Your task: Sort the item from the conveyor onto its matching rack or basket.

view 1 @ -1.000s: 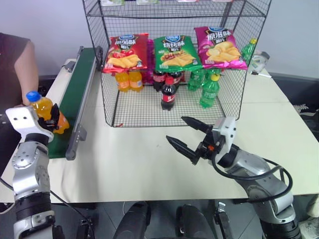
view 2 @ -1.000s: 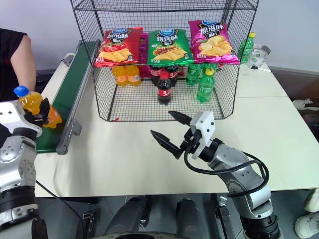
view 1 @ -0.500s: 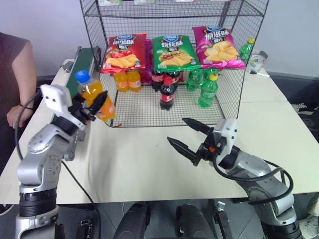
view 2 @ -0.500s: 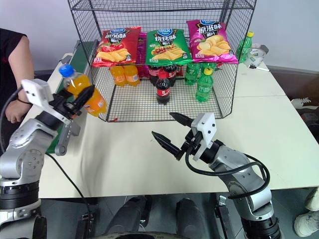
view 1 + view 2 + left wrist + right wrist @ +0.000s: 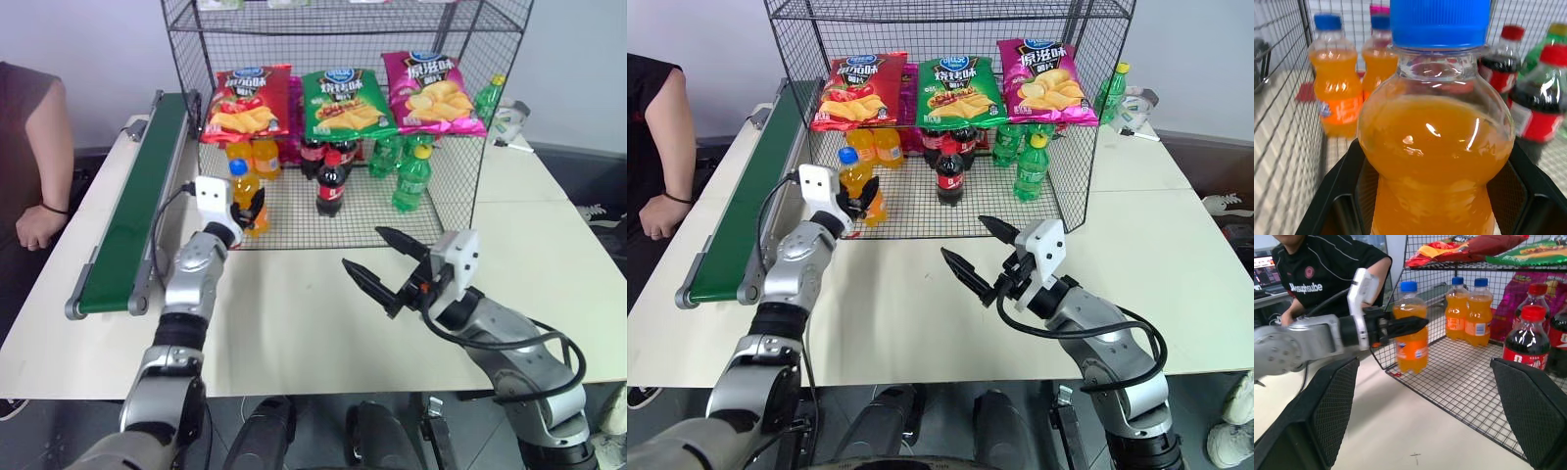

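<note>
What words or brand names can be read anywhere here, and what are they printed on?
"Wosuptsube": white print on the chest of the person's black shirt, as far as it can be made out.
Crisp bags on the wire rack: large Chinese characters, too small to read reliably.
Held orange soda bottle: label print too blurred to read.
Cola bottle: label lettering unreadable.
</note>
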